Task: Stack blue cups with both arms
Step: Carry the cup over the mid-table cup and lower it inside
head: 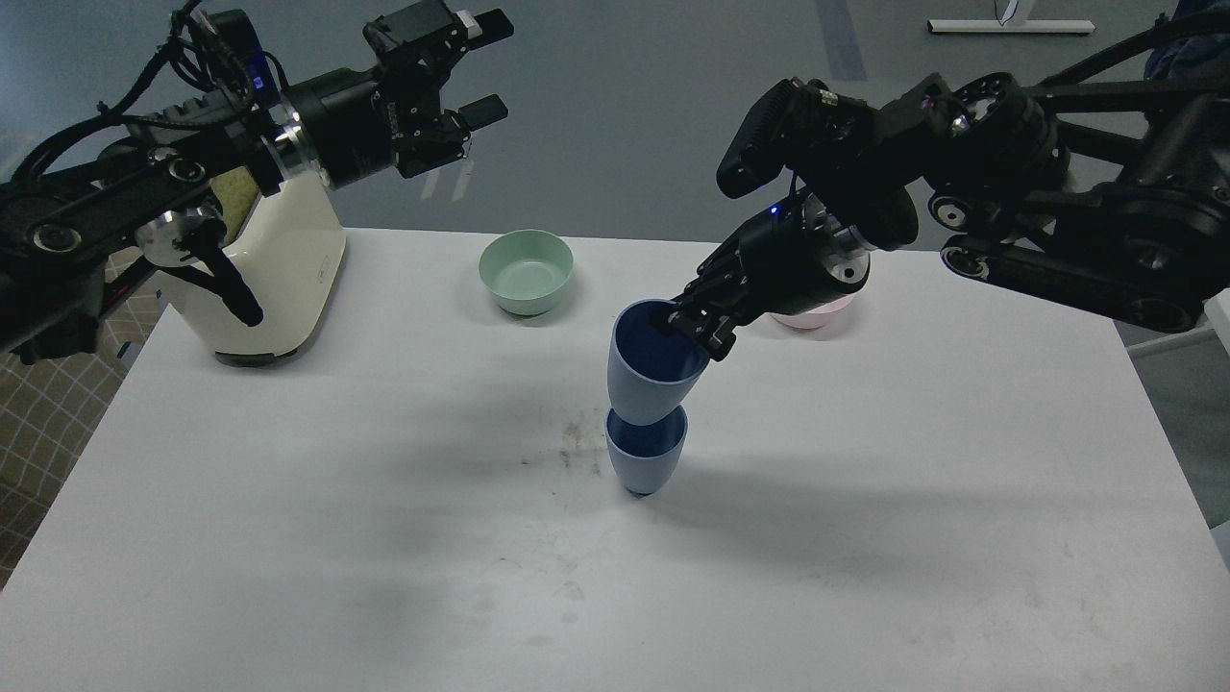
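Two periwinkle-blue cups stand mid-table. The lower blue cup (646,459) is upright on the white table (288,538). The upper blue cup (653,370) hangs just above it, its base at the lower cup's mouth, tilted slightly. My right gripper (694,332) comes in from the right and is shut on the upper cup's far rim, one finger inside. My left gripper (485,72) is raised high at the upper left, above and behind the table, open and empty.
A cream-white appliance (274,279) stands at the table's back left under my left arm. A mint-green bowl (526,271) sits at the back centre. A pink bowl (812,315) is mostly hidden behind my right gripper.
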Robot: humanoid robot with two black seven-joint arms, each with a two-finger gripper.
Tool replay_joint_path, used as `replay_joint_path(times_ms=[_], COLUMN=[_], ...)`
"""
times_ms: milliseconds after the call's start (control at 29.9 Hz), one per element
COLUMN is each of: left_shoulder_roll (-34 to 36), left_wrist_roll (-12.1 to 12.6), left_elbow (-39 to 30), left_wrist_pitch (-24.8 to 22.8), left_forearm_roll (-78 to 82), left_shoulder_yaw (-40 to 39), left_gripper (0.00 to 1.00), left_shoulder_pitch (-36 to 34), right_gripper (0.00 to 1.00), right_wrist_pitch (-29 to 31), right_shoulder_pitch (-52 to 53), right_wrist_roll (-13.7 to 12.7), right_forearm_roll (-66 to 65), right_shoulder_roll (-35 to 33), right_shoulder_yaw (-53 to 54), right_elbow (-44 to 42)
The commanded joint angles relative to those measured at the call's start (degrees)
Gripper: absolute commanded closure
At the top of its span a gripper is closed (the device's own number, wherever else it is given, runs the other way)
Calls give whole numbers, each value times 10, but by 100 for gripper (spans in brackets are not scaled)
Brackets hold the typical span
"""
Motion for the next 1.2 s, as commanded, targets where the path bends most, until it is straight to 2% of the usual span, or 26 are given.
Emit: replay_joint_path(times_ms=[0, 234, 802, 1002, 1169], left_shoulder_roll=[2, 4, 4, 4, 5], left_wrist_roll=[0, 0, 0, 0, 0], left_elbow=[0, 0, 0, 0, 0], left_wrist_pitch=[0, 0, 0, 0, 0], left_forearm_roll=[0, 0, 0, 0, 0], left_shoulder_yaw=[-1, -2, -2, -2, -2], left_gripper=[2, 2, 2, 2, 2], left_shoulder_pitch=[0, 0, 0, 0, 0], right_gripper=[100, 100, 100, 86, 79], right_wrist_pitch=[0, 0, 0, 0, 0], right_shoulder_pitch=[-2, -9, -13, -13, -13], right_wrist_roll=[-1, -1, -1, -1, -1], right_forearm_roll=[-1, 0, 0, 0, 0], right_shoulder_roll=[9, 27, 31, 32, 32], right_shoulder_yaw=[-5, -5, -23, -24, -24], right_elbow=[-5, -31, -29, -29, -29])
